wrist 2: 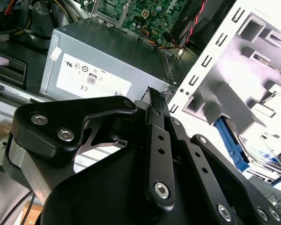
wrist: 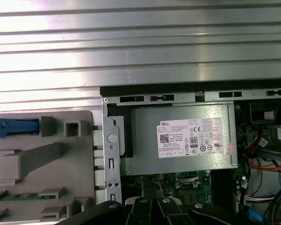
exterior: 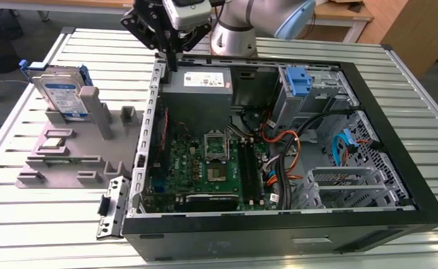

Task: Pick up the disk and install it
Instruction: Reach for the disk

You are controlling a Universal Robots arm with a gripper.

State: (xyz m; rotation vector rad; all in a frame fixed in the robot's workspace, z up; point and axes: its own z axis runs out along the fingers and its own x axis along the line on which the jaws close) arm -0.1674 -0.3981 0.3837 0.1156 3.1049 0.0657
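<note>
One gripper (exterior: 173,66) hangs at the open computer case (exterior: 294,219), above the corner that holds the grey power-supply box (exterior: 198,84). Its fingers are pressed together with nothing between them. In the second wrist view the closed fingers (wrist 2: 155,136) point past the power-supply box (wrist 2: 107,65) toward the case wall. Whether the tips touch the case rim: cannot tell.

The disk (exterior: 62,92) is outside the case, off its wall at the exterior view's left, well apart from the gripper. It stands on edge, label facing out, slotted in a grey fixture (exterior: 77,151), with blue side rails showing at its upper edge. A small square chip (exterior: 52,143) lies flat on the same fixture, nearer the case front than the disk. Case and fixture both rest on a slatted metal table (exterior: 40,224). Inside the case lies the green motherboard (exterior: 196,165).
</note>
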